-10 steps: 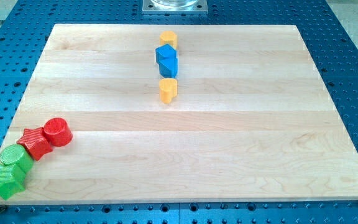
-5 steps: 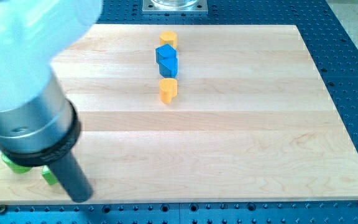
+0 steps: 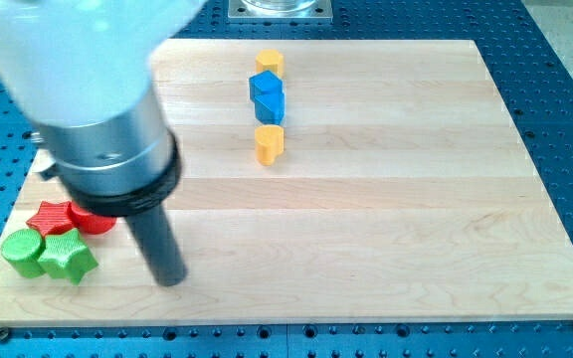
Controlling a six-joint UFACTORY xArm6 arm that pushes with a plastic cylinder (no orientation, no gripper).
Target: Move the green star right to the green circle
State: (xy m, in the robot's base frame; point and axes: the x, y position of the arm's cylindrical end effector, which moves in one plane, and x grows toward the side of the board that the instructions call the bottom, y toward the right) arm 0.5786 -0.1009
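Observation:
The green star [image 3: 68, 258] lies near the board's bottom left corner, touching the right side of the green circle [image 3: 23, 248]. My tip [image 3: 171, 279] rests on the board to the right of the green star, with a clear gap between them. The arm's grey body [image 3: 97, 89] fills the view's upper left. A red star [image 3: 52, 216] sits just above the green pair, and a red circle [image 3: 94, 220] beside it is partly hidden by the arm.
Near the view's top middle stand a yellow block [image 3: 270, 63], two blue blocks [image 3: 267, 94] close together, and another yellow block [image 3: 269, 143] in a column. The wooden board [image 3: 416, 249] lies on a blue perforated table.
The arm came in over the left side, then moved right. The green star shifted from the board's corner edge to the right and now lies side by side with the green circle.

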